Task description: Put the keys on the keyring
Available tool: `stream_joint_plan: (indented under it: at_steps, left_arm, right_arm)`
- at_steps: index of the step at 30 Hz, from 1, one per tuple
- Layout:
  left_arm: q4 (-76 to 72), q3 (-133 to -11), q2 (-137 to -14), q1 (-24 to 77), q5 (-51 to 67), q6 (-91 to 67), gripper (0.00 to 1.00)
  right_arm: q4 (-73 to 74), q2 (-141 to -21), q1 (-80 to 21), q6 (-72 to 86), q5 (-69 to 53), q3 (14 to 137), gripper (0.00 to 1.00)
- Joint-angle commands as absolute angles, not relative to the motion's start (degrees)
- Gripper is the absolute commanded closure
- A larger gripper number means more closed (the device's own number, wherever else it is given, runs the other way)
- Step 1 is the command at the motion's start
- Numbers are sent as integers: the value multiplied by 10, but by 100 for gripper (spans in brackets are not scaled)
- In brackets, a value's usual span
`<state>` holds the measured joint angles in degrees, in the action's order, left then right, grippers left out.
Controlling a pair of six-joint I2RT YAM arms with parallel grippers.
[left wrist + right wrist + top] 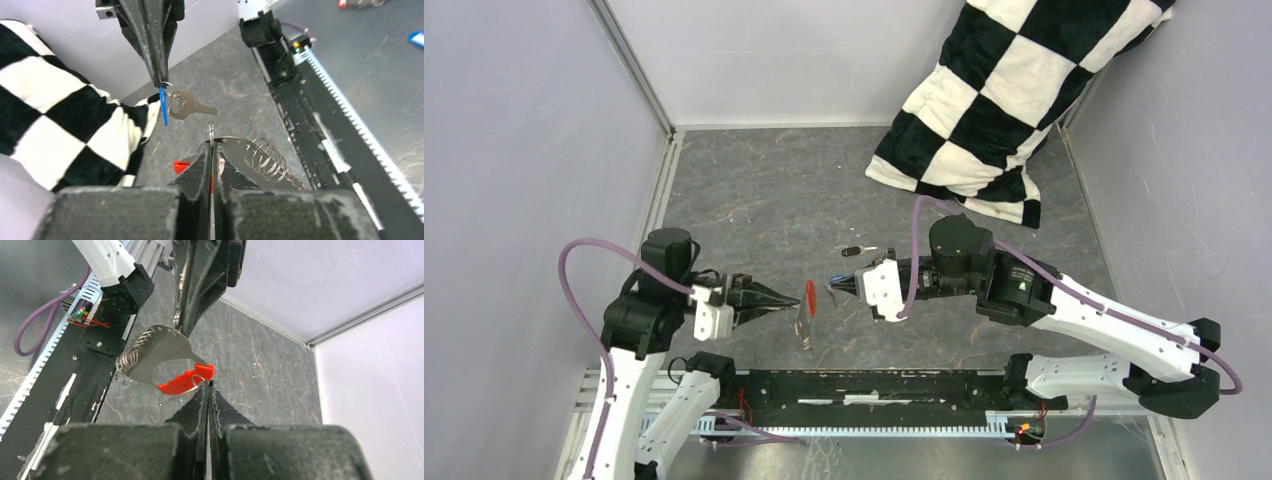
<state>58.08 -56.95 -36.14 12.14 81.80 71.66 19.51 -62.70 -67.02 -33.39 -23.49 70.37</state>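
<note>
My left gripper (790, 300) (211, 146) is shut on the top edge of the keyring (260, 150), a grey metal plate with a coil of wire rings and a red tag (185, 380) (810, 296). It hangs above the table. Facing it, a short gap away, my right gripper (832, 287) (208, 384) is shut on a small wire ring. From that ring dangle a flat blue tag (163, 106) and a silver key (184, 105). A black-headed key (855, 251) lies on the table behind the right gripper.
A black-and-white checked pillow (1009, 100) leans in the far right corner. The arms' black mounting rail (874, 385) runs along the near edge. Grey walls (514, 150) close in the left, back and right.
</note>
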Motion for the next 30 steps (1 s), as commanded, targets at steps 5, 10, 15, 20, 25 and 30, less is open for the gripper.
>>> stream_joint_plan:
  at_steps: [5, 10, 15, 20, 25, 30]
  left_arm:
    - [512, -596, -426, 124, 921, 494, 98]
    - [509, -598, -443, 124, 932, 468, 98]
    - [511, -601, -440, 124, 933, 463, 98]
    - [510, -606, -439, 124, 933, 450, 98]
    - [510, -604, -440, 124, 932, 442, 98]
    - [510, -602, -443, 124, 930, 436, 98]
  right_arm:
    - [220, -631, -699, -394, -211, 738, 100]
    - [198, -631, -706, -397, -211, 737, 100]
    - [183, -637, -715, -402, -213, 734, 100]
    - [166, -641, -721, -409, -198, 725, 100]
    - [141, -637, -725, -407, -185, 712, 99]
    - [135, -639, -730, -406, -187, 711, 100]
